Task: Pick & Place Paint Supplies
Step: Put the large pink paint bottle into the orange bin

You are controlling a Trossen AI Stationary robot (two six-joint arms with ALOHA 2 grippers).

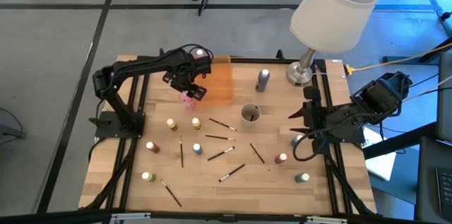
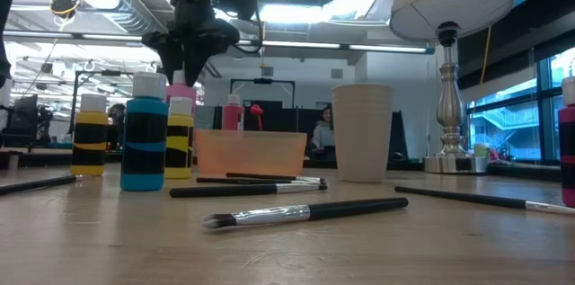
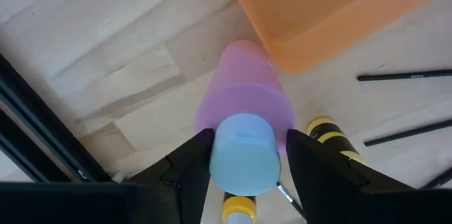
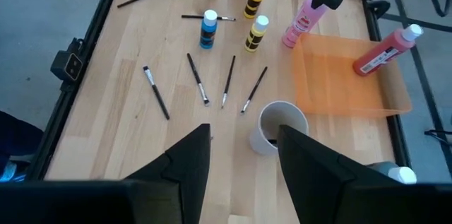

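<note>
My left gripper [image 1: 189, 87] [image 3: 244, 155] is open around a pink paint bottle [image 1: 188, 99] [image 4: 302, 20], just off the near left corner of the orange tray [image 1: 220, 80]. A red bottle [image 4: 385, 51] stands inside that tray. My right gripper [image 4: 244, 150] is open above the table's right side, near the round cup [image 1: 250, 114] [image 4: 277, 128], touching nothing. Several other bottles stand upright on the table, among them a yellow one [image 1: 172, 124], a blue one [image 1: 198, 149] and a grey one [image 1: 263, 79]. Several dark-handled brushes [image 1: 221, 124] lie flat around them. My left gripper has the pink bottle's pale cap [image 3: 244, 143] between its two fingers [image 3: 191, 164], not yet pinched. The fingers come from above, pointing almost straight down. The bottle is upright below them, body [image 3: 244, 90] toward the table. Whether its base touches the wood cannot be told.
A table lamp stands at the far right, its base [image 1: 300, 74] on the table and its shade [image 1: 333, 8] over the corner. More bottles stand near the right edge, a red one [image 1: 281, 158] and a green one [image 1: 302, 178]. Black frame rails [image 1: 131, 132] run along both sides.
</note>
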